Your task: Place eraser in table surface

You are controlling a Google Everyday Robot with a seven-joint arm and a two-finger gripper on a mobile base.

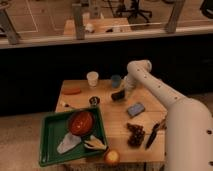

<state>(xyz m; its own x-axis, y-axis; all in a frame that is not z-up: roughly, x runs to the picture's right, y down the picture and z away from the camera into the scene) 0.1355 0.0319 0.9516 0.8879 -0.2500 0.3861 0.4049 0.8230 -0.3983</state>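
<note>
Several objects crowd the light tan wooden tabletop (112, 117). Near its centre lies the small black rectangular eraser (118, 95), with the gripper (125, 90) right at its 2 o'clock edge; whether the jaws hold it cannot be told. A blue cup (116, 80) stands at 12 o'clock from the eraser, a white cup (92, 78) at 10, a blue-grey rectangular block (135, 109) at 5. The green plastic tray (49, 145) at 7 o'clock holds a reddish-brown bowl (81, 122) and a pale crumpled item (66, 144).
</note>
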